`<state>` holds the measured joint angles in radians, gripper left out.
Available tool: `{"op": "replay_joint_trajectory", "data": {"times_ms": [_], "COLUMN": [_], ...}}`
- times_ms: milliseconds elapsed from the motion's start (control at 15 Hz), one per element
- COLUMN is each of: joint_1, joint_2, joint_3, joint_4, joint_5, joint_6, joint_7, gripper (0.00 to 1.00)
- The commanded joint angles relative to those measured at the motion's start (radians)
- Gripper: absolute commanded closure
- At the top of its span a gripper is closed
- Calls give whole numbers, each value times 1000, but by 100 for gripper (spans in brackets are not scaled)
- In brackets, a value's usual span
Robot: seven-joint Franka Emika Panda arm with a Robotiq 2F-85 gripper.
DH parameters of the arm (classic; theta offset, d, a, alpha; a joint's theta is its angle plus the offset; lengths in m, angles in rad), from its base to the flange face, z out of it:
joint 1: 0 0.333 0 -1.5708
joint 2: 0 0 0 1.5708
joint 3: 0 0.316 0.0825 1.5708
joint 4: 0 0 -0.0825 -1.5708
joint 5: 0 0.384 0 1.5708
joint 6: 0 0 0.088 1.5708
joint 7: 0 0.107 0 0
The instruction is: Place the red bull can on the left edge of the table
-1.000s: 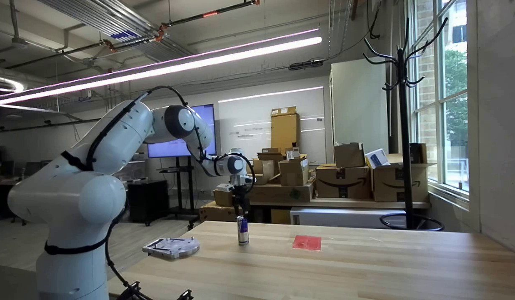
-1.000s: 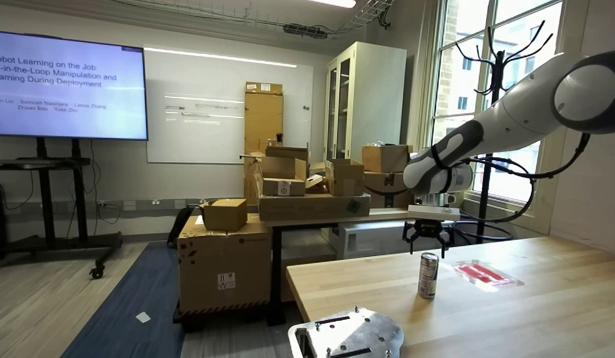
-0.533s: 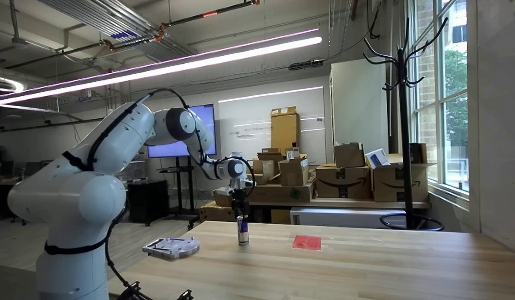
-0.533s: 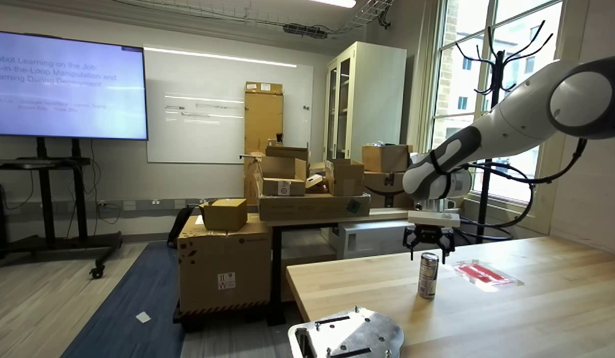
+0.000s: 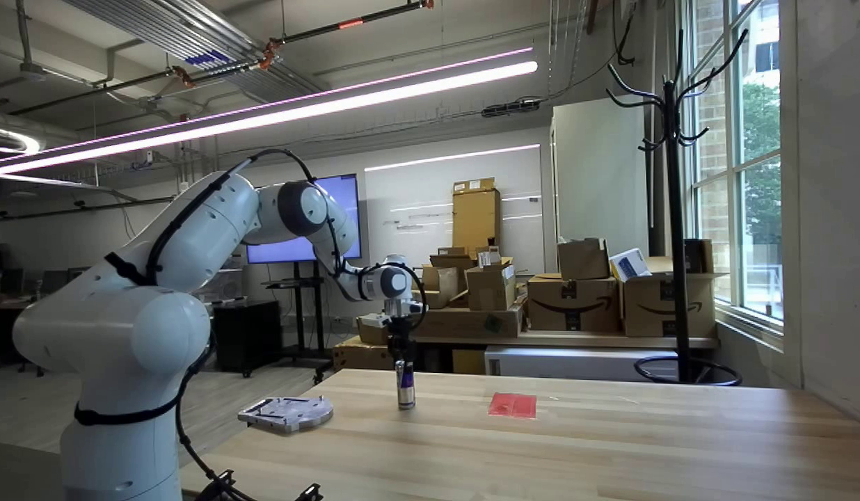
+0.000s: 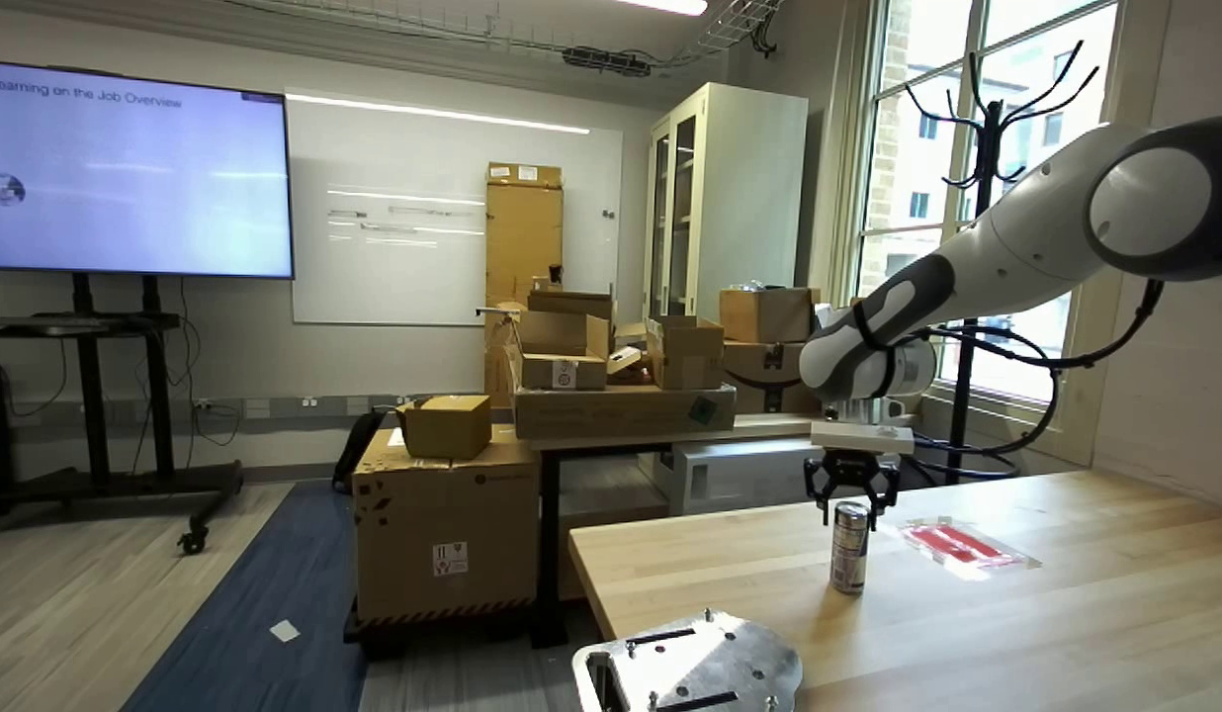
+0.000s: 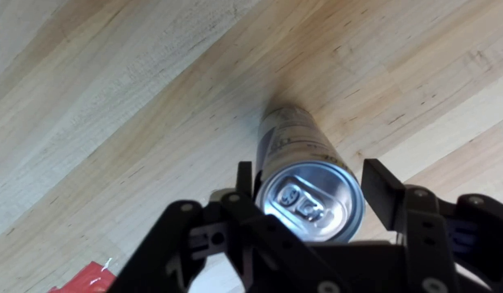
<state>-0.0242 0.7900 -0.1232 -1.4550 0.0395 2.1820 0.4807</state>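
Observation:
The red bull can (image 5: 406, 391) stands upright on the light wood table (image 5: 611, 445). Its silvery top (image 7: 312, 203) with the pull tab faces up in the wrist view. My gripper (image 6: 849, 524) points straight down over it, one finger on each side of the can's upper end. In the wrist view the pads (image 7: 381, 195) stand apart, with a narrow gap visible between the right one and the rim; the left one is closer to the can. The jaws are partly drawn in but open. The table's left edge (image 6: 593, 588) shows in an exterior view.
A metal plate with bolts (image 6: 695, 667) lies at the table's left edge, nearer the camera than the can. To the can's right is a flat red object (image 5: 513, 405), taped down. Cardboard boxes (image 6: 562, 371) stand behind the table.
My gripper has come down a little over the can, and its fingers have moved in toward the can's sides. The can has stayed in place.

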Motion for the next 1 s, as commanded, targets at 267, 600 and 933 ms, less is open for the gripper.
{"op": "replay_joint_trajectory", "data": {"times_ms": [267, 600, 933], "joint_1": [2, 10, 72], "joint_2": [-13, -131, -297], "joint_3": [0, 42, 139], "joint_4": [12, -77, -213], "joint_5": [8, 37, 75], "joint_6": [-4, 26, 59], "joint_7": [-44, -89, -172], "gripper": [67, 67, 67]}}
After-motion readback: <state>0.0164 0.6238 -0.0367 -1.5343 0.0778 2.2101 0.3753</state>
